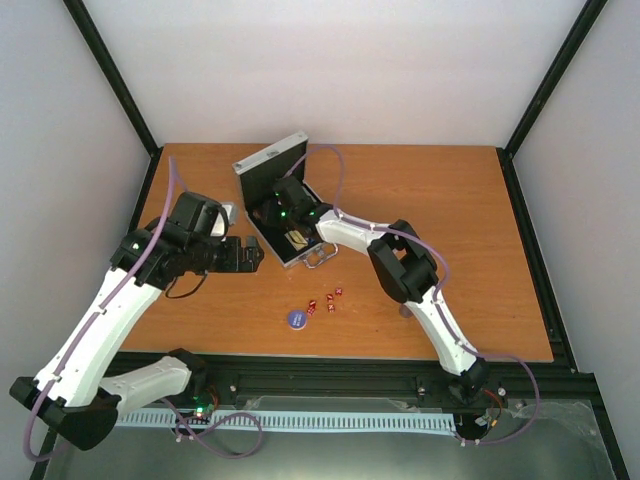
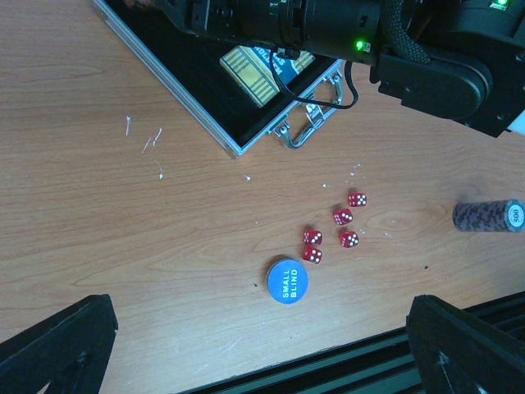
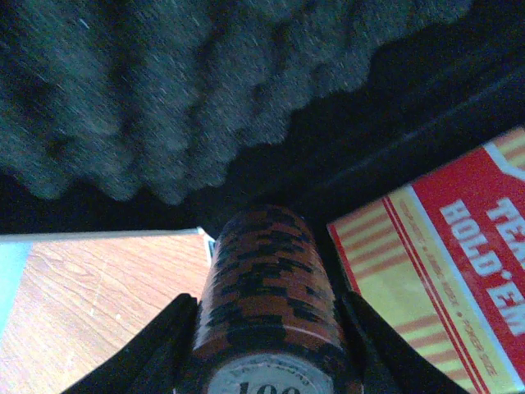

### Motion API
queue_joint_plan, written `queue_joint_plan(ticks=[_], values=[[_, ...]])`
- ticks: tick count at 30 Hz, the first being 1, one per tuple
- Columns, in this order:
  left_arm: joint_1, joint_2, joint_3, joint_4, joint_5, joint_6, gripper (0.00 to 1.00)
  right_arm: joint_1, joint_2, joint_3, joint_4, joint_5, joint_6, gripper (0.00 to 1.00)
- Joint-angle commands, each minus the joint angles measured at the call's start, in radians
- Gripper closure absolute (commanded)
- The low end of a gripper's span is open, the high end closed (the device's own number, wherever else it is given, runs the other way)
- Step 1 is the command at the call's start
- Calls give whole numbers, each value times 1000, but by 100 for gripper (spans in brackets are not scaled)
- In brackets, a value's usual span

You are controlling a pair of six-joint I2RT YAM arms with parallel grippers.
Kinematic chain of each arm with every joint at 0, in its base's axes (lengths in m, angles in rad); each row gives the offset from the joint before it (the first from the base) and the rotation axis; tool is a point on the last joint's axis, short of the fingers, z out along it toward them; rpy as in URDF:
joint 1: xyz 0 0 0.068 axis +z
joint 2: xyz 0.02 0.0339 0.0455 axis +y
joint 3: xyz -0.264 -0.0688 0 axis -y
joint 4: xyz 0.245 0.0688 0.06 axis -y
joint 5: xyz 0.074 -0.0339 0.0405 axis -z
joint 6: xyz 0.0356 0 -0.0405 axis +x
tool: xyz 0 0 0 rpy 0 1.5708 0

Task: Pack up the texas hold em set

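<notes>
The silver case (image 1: 262, 163) lies open at the back of the table, its lid with grey foam (image 3: 164, 98) raised. My right gripper (image 3: 271, 349) reaches into the case (image 2: 184, 98) and is opening around an orange-and-black chip stack (image 3: 267, 279), which is lying on its side. A red and yellow card box (image 3: 459, 271) lies in the case just right of that stack. In front of the case, a blue "small blind" disc (image 2: 287, 281) and several red dice (image 2: 342, 217) rest on the wood. My left gripper (image 2: 262, 353) hovers open to the left of the case, holding nothing.
Another grey chip stack (image 2: 488, 216) stands upright to the right of the dice, near the right arm (image 1: 405, 265). The case's handle and latches (image 2: 308, 131) face the dice. The table's black front rail (image 2: 369, 361) runs close in front of the disc.
</notes>
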Motion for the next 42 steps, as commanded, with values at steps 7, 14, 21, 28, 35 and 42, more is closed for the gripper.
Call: queue_joint_plan(ticks=[7,14,21,28,35,42], values=[[6,27,54,24,2,1,0,7,-17,12,-30,11,-30,36],[6,30,51,22,9,-2,0,7,-101,-34,-72,13,-69,28],[6,67,-3,54,62,-1,0,9,-279,-46,-456,118,-169,16],[6,88,-38,102,86,23,0,8,-524,-315,-886,345,-221,9],[6,103,-81,163,157,24,0,-25,-844,-756,-986,370,-101,9],[6,124,-83,175,171,46,0,-42,-981,-919,-980,359,-69,11]])
